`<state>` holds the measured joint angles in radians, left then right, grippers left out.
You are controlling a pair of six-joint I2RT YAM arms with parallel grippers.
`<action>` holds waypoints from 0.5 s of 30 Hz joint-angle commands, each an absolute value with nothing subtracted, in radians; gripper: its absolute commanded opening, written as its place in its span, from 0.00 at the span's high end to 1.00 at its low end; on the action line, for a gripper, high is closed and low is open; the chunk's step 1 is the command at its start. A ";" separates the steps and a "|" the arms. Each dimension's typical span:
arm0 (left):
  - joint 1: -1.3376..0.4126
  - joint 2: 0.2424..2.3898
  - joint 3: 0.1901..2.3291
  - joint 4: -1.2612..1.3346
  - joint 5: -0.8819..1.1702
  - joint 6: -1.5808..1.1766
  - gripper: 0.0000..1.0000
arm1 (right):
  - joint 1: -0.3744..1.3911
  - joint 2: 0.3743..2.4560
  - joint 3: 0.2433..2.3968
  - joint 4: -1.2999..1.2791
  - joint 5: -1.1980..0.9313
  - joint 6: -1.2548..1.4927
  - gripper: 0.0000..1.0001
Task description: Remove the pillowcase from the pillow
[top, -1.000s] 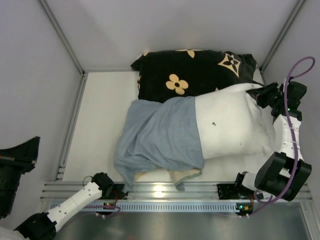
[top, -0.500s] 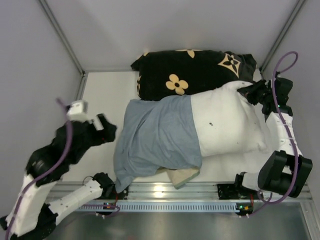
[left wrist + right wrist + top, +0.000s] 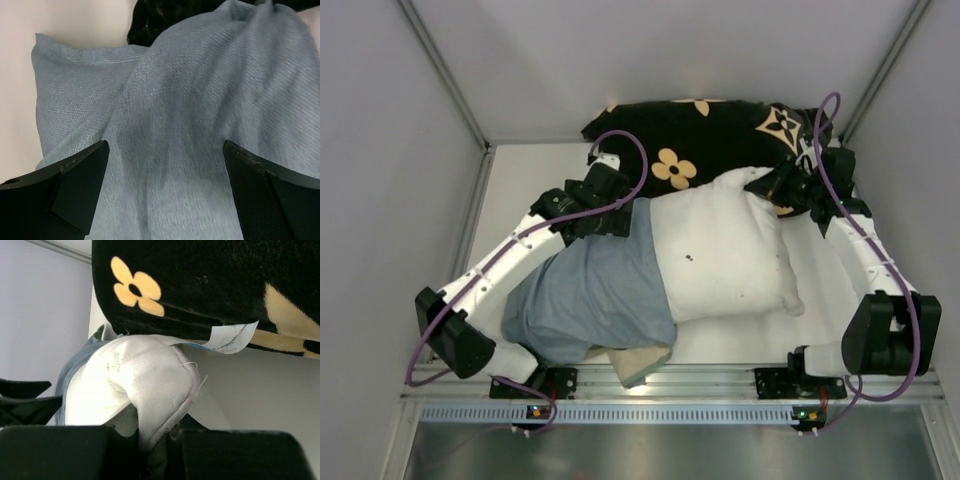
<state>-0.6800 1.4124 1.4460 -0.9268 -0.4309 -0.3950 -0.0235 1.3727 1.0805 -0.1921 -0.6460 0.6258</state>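
Observation:
The white pillow (image 3: 720, 260) lies across the middle of the table, its left half inside the grey-blue pillowcase (image 3: 585, 290). My left gripper (image 3: 623, 218) hovers over the pillowcase's far edge, close to where the white fabric begins. In the left wrist view this gripper (image 3: 165, 146) stands wide open, with wrinkled pillowcase (image 3: 190, 100) filling the space between its fingers (image 3: 80, 175) and nothing gripped. My right gripper (image 3: 769, 186) is shut on the pillow's far right corner. The right wrist view shows that corner (image 3: 150, 375) pinched in the gripper (image 3: 156, 440).
A black pillow with tan flowers (image 3: 710, 140) lies against the back wall, right behind both grippers; the white corner's paper tag (image 3: 231, 337) sticks out over its edge. A beige fabric flap (image 3: 638, 362) pokes out under the pillowcase by the front rail (image 3: 650, 385). Grey walls enclose three sides.
The left arm has swung in from the left onto the pillowcase's far edge and its gripper has opened. The right gripper has dragged the pillow corner leftward; pillow and case have shifted left.

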 commanded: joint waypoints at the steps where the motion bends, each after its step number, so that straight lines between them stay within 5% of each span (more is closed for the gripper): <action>1: -0.650 1.446 1.474 -0.897 -0.509 -0.348 0.01 | -0.012 1.313 1.092 -0.172 -0.687 0.585 1.00; 9: -0.618 1.485 1.371 -0.893 -0.645 -0.379 0.03 | -0.008 1.295 1.080 -0.170 -0.713 0.597 1.00; 12: -0.557 1.493 1.323 -0.873 -0.559 -0.388 0.46 | -0.008 1.282 1.083 -0.170 -0.693 0.606 1.00; 13: -0.542 1.490 1.307 -0.862 -0.540 -0.385 0.66 | -0.008 1.279 1.083 -0.170 -0.693 0.609 1.00; 14: -0.504 1.485 1.292 -0.855 -0.525 -0.384 1.00 | -0.008 1.275 1.083 -0.170 -0.693 0.612 1.00; 15: -0.482 1.479 1.270 -0.851 -0.511 -0.390 1.00 | -0.008 1.264 1.083 -0.173 -0.693 0.612 1.00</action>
<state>-0.5541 1.4818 1.3220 -0.8726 -0.5453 -0.3878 -0.0216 1.3354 1.0733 -0.2058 -0.6746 0.6056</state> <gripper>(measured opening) 0.067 0.062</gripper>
